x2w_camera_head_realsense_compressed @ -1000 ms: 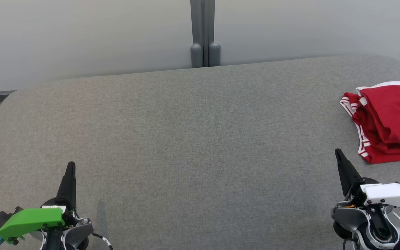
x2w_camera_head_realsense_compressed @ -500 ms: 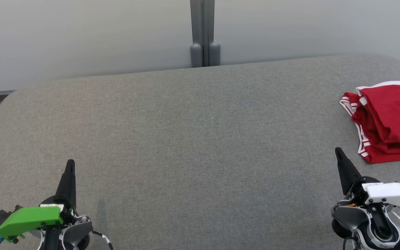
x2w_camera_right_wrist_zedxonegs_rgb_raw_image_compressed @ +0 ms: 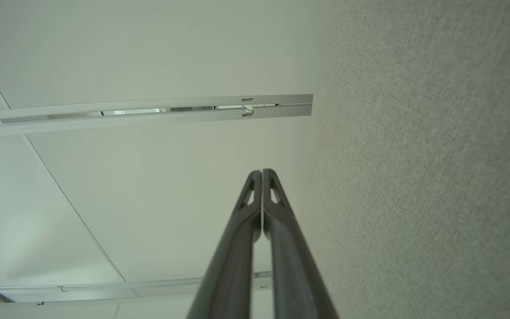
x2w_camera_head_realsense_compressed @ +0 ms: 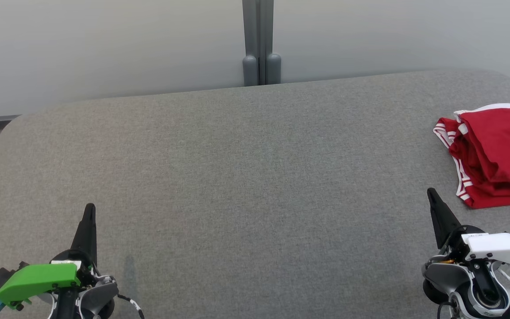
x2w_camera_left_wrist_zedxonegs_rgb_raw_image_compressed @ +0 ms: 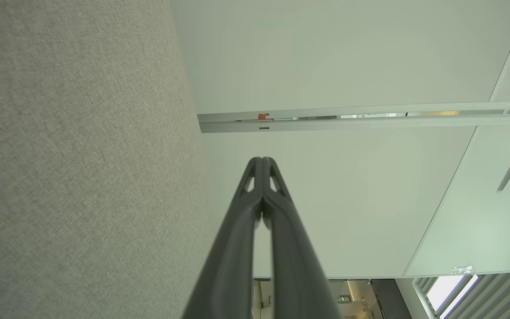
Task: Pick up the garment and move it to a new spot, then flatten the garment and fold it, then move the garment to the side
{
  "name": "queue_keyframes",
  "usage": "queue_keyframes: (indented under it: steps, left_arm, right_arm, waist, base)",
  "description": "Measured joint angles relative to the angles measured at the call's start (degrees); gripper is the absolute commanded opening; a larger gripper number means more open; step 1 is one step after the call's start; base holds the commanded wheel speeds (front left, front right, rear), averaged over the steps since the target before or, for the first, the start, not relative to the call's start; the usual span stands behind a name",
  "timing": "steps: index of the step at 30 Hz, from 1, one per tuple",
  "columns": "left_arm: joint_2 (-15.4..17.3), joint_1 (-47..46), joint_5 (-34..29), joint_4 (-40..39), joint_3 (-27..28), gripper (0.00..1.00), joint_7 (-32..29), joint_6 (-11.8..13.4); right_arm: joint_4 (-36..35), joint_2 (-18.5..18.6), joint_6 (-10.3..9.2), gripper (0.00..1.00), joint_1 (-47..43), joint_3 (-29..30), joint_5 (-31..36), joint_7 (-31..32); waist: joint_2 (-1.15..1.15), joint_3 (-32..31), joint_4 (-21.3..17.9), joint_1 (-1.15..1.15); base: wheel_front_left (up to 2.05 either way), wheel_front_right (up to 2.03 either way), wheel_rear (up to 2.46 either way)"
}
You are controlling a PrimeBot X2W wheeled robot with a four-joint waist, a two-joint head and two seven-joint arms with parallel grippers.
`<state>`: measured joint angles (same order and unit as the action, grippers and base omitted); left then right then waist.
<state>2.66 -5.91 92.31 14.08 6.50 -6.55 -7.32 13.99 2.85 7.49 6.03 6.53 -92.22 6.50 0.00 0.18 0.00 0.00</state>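
Note:
A red garment [x2w_camera_head_realsense_compressed: 498,155] with white striped trim lies folded at the right edge of the grey table [x2w_camera_head_realsense_compressed: 246,177], partly cut off by the head view's border. My right gripper [x2w_camera_head_realsense_compressed: 432,195] is shut and empty at the lower right, its tip just left of and nearer than the garment, apart from it. At the lower left my left gripper [x2w_camera_head_realsense_compressed: 90,210] is shut and empty, far from the garment. The left wrist view shows my left gripper [x2w_camera_left_wrist_zedxonegs_rgb_raw_image_compressed: 261,160] with its tips pressed together. My right gripper [x2w_camera_right_wrist_zedxonegs_rgb_raw_image_compressed: 261,172] looks the same in the right wrist view.
A pale partition wall with a grey post [x2w_camera_head_realsense_compressed: 259,42] rises behind the table's far edge. The table's corners are rounded. In both wrist views the grey table surface [x2w_camera_left_wrist_zedxonegs_rgb_raw_image_compressed: 73,155] [x2w_camera_right_wrist_zedxonegs_rgb_raw_image_compressed: 427,168] runs beside the fingers, with pale wall panels beyond.
Both grippers have crept very slightly up the view. The garment has not moved.

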Motion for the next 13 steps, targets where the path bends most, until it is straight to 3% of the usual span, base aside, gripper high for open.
queue_keyframes:
  steps: [13]
  left_arm:
    - [0.0,0.0,0.0,0.0,0.0,0.0,0.0,0.0]
  right_arm:
    - [0.01,0.0,0.0,0.0,0.0,0.0,0.0,0.0]
  waist:
    - [0.0,0.0,0.0,0.0]
  base:
    - [0.0,0.0,0.0]
